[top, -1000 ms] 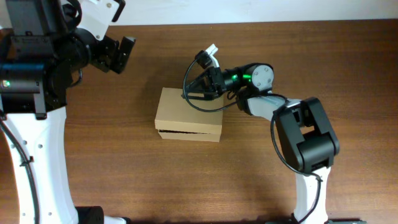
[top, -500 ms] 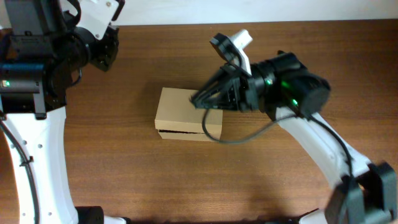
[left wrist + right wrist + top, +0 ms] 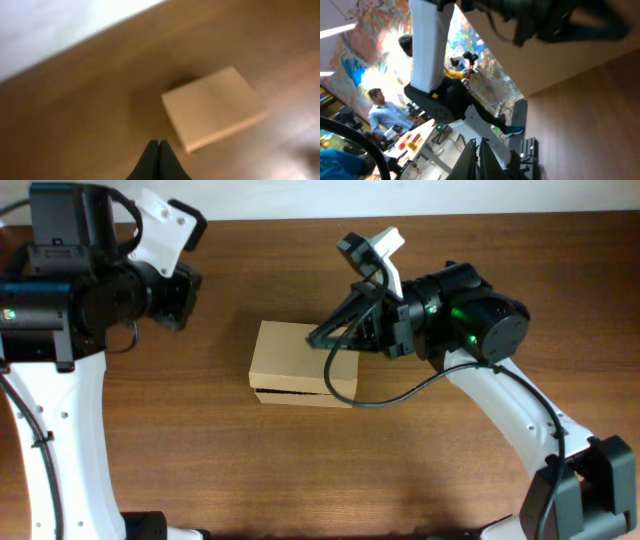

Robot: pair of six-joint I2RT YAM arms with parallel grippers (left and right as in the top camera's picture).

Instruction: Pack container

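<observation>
The left gripper (image 3: 178, 292) hangs over bare wood at the far left of the table (image 3: 180, 470), well apart from the container (image 3: 300, 362). From overhead its tips are hidden under the arm's dark body. The left wrist view shows what that view cannot: the left gripper (image 3: 159, 146) is clenched, its fingers meeting tip to tip with nothing between them, and the container (image 3: 212, 106) lies beyond it, blurred.

The container sits near the table's middle with its lid down and a dark seam along its near side. Open wood lies on every side of it, widest toward the right. At the far edge the table meets a white strip.

The right gripper (image 3: 320, 340) is over the container's far right part; it does not touch the cardboard. The right wrist camera looks across the room, showing people and a painted wall. There the right gripper (image 3: 479, 150) is clenched and empty, cut off by the frame's bottom edge.
</observation>
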